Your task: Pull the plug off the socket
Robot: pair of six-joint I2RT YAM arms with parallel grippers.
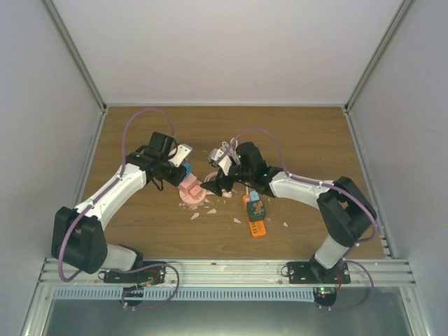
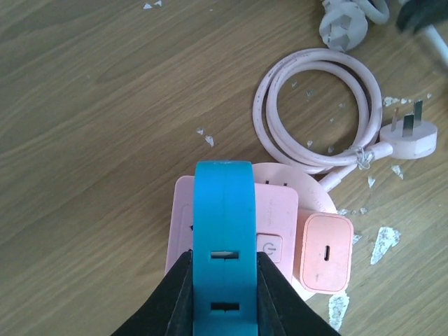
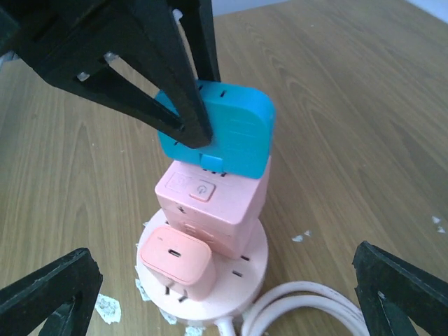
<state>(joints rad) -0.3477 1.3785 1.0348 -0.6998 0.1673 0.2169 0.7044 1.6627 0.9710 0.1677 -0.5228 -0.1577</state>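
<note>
While the left gripper (image 2: 224, 280) pinches the blue plug (image 2: 222, 210) tight between its fingers, that plug sits tilted on top of the pink socket (image 3: 210, 210), which stands just beneath the hand. Opposite, the right gripper (image 3: 224, 294) is spread wide and holds nothing. The socket is straight ahead of its fingers, with a pink charger (image 3: 178, 262) on the side nearest them.

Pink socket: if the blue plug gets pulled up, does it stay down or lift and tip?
Probably lifts: the socket looks like light plastic, and the open right tool isn't clamping it. Its round base is wide, so tipping seems less likely. The loose coiled cord likely won't anchor it.
</note>
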